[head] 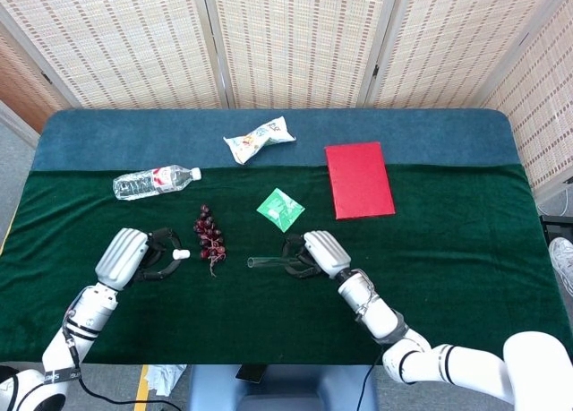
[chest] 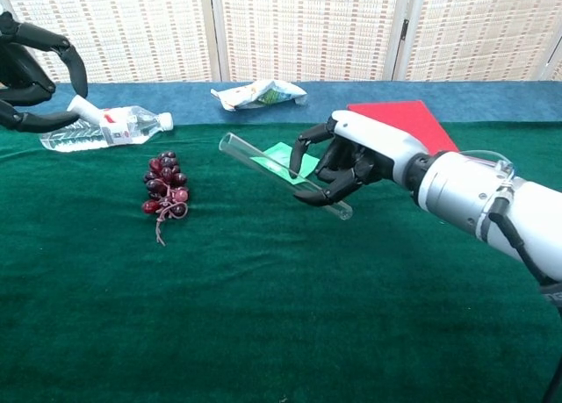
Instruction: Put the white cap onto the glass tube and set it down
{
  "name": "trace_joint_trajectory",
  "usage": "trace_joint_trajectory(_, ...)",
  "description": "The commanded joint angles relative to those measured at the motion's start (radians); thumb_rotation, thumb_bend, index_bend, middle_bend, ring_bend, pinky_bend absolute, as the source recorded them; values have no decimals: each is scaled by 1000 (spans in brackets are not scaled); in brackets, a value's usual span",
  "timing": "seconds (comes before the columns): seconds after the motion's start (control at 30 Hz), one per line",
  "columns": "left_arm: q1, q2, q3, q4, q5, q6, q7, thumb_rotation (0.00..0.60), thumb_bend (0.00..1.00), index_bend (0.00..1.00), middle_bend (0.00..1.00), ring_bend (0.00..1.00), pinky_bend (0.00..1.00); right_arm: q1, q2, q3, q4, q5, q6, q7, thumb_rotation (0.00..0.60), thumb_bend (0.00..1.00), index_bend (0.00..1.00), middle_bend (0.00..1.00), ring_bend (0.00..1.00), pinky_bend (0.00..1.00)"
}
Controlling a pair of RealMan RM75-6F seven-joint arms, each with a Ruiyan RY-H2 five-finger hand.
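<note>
Green-clothed table (head: 466,268) — water bottle (head: 154,182), grapes (head: 210,235), snack bag (head: 258,139), green packet (head: 280,208), red book (head: 358,179)

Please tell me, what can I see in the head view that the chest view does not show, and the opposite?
Only the head view shows the whole left hand with its forearm and the table's near edge. Only the chest view shows the glass tube raised clear of the cloth and tilted. Both show the white cap pinched by the left hand, the right hand holding the tube, the grapes, water bottle, green packet and red book.
</note>
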Motion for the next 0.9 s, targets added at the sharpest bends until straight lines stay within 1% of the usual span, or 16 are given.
trace_joint_trajectory(0.03,-13,-15,-9,-17,4,-2,-2,600,449,642,1000,940,934,12,-16,17,-12,11,-1,-8,600,750,852,1000,1000,1000)
trace_joint_trajectory(0.37,-20,-36,-13,-53,25,28,30,600,450,643,1000,940,934,47,-62,56,-34,67,-18,-71,600,750,853,1000,1000,1000)
trace_joint_trajectory(0.9,-31,-51,0,-87,46,30,48,600,450,644,1000,940,934,64,-86,71,-39,88,-16,-89,600,759,855,1000,1000,1000)
